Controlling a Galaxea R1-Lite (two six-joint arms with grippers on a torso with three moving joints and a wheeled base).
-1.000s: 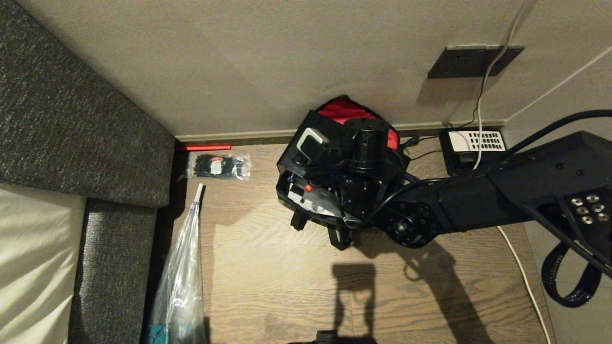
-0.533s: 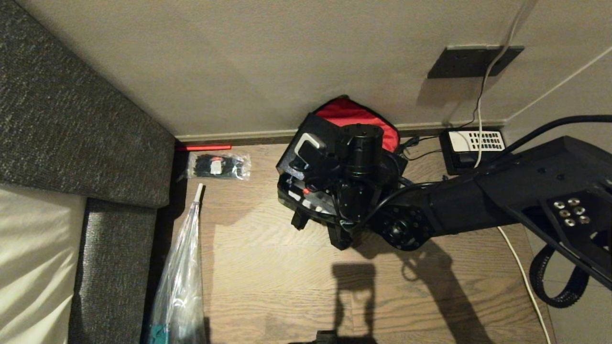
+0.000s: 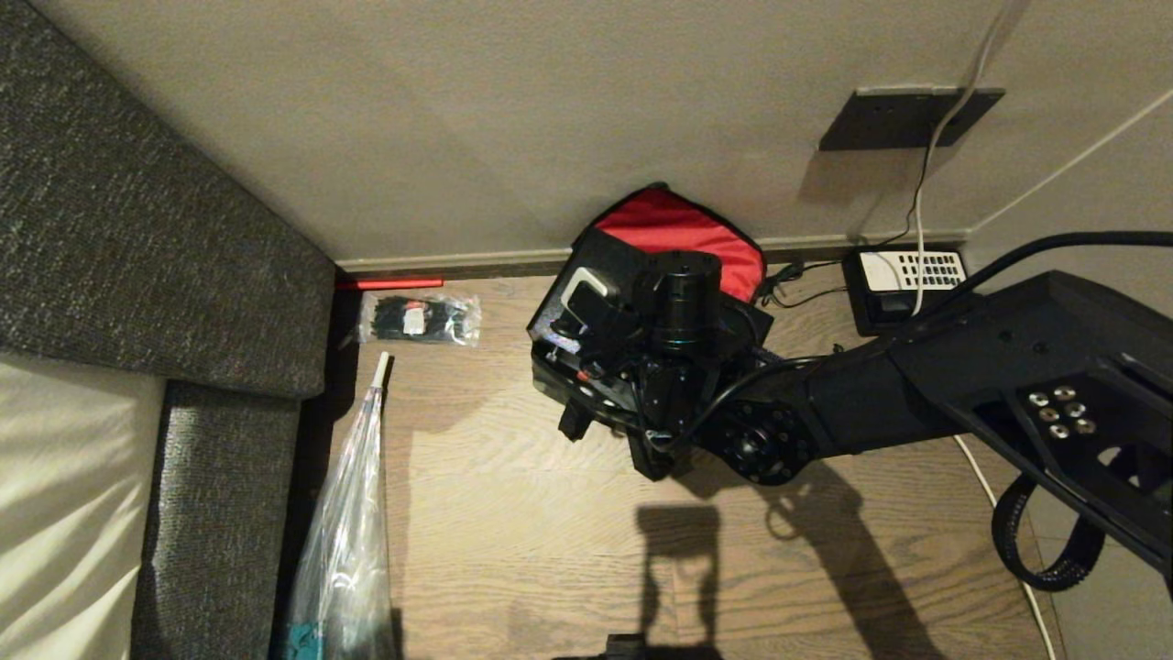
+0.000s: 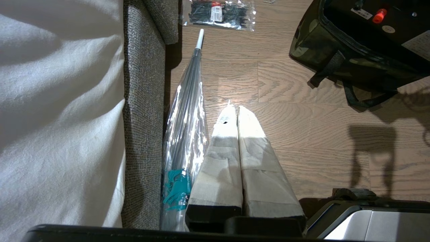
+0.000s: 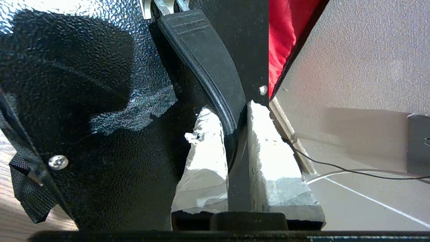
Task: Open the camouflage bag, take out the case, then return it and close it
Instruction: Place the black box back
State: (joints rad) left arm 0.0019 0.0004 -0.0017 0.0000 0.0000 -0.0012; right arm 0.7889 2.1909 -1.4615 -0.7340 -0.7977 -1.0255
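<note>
Pinching the black handle point(image 5: 205, 64) of the case point(image 5: 84, 101), the right pincer point(image 5: 235, 134) has its pale padded fingers point(image 5: 205, 158) closed on either side of the curved grip, one pad against the textured black shell, the other on the outer side of the handle. In the head view the right pincer point(image 3: 616, 323) sits over the case point(image 3: 586, 380), with the right arm point(image 3: 916, 385) reaching in from the right side. The case stands in the open mouth of the camouflage bag point(image 4: 322, 50), whose green-brown side and black straps show in the left wrist view; a small red latch point(image 4: 379, 15) shows on the case there. The bag's red-lined lid point(image 3: 683, 234) is thrown back and leans on the wall point(image 3: 550, 119) behind it. The bag rests on the wooden floor point(image 3: 513, 513) close to the skirting.

To the right of the bag, a black telephone point(image 3: 907, 280) with a white keypad lies on the floor below a dark wall plate point(image 3: 907, 117), with cables running down to it. To the left lie a clear packet of black cable ties point(image 3: 420, 318), a furled clear umbrella point(image 3: 344, 541), and a grey upholstered bed frame point(image 3: 137, 238).

The left pincer point(image 4: 237, 111) hangs above the floor near the umbrella, its taped fingers pressed together with nothing between them.
</note>
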